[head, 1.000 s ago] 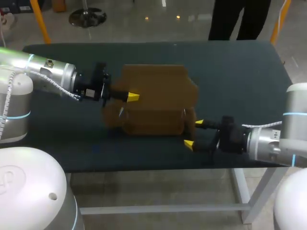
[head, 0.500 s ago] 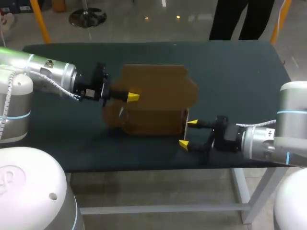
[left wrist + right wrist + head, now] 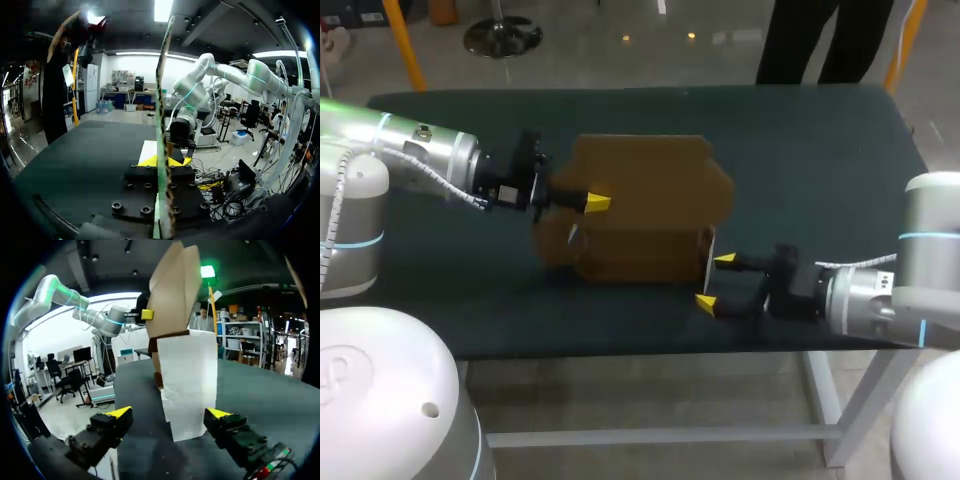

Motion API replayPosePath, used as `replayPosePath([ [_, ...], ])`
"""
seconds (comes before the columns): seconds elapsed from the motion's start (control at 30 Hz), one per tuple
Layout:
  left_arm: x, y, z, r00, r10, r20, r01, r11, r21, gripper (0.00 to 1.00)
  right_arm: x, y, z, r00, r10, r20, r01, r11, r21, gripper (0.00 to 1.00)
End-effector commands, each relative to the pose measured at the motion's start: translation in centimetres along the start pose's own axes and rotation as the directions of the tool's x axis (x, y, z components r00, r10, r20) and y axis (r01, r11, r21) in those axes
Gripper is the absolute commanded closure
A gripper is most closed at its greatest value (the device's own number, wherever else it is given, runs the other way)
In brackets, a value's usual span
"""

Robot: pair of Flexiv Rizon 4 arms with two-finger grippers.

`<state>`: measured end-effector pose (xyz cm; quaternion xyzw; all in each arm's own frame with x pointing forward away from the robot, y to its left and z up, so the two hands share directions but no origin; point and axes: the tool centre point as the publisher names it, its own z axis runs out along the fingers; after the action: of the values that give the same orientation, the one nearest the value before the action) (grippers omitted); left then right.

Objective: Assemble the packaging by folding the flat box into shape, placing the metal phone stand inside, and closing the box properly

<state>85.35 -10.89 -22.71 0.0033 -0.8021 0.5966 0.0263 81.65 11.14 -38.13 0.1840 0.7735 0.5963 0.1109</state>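
The right claw (image 3: 711, 280), fingers spread, sits at the 4 o'clock corner of the box (image 3: 650, 200). The white end flap (image 3: 190, 375) stands just ahead of its gap, not gripped. Over the last second this claw has pushed in toward that end, then eased slightly back toward 3 o'clock, and the flap now shows its white face. The left claw (image 3: 590, 203), unmoved at 9 o'clock, pinches an upright cardboard panel, steadying the half-formed box on the desk (image 3: 820, 170). Folding looks unfinished, and the phone stand shows nowhere.
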Motion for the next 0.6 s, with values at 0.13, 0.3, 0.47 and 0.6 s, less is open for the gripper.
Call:
replayPosePath([
  [0.13, 0.0, 0.1, -0.1, 1.000, 0.000, -0.001, 0.000, 1.000, -0.002, 1.00, 0.3, 0.1, -2.1, 1.000, -0.005, 0.009, 0.005, 1.000, 0.002, 0.00],
  [0.3, 0.0, 0.1, -0.1, 1.000, 0.000, -0.001, 0.000, 1.000, -0.002, 1.00, -0.3, 0.1, -3.2, 0.999, -0.018, -0.036, 0.018, 1.000, -0.003, 0.00],
  [0.47, 0.0, 0.1, -0.1, 1.000, 0.000, -0.001, 0.000, 1.000, -0.002, 1.00, -1.3, 0.1, -4.3, 0.996, -0.042, -0.079, 0.042, 0.999, 0.005, 0.00],
  [0.6, 0.0, 0.1, -0.1, 1.000, 0.000, -0.001, 0.000, 1.000, -0.002, 1.00, -2.3, 0.1, -5.2, 0.987, -0.104, -0.125, 0.108, 0.994, 0.022, 0.00],
])
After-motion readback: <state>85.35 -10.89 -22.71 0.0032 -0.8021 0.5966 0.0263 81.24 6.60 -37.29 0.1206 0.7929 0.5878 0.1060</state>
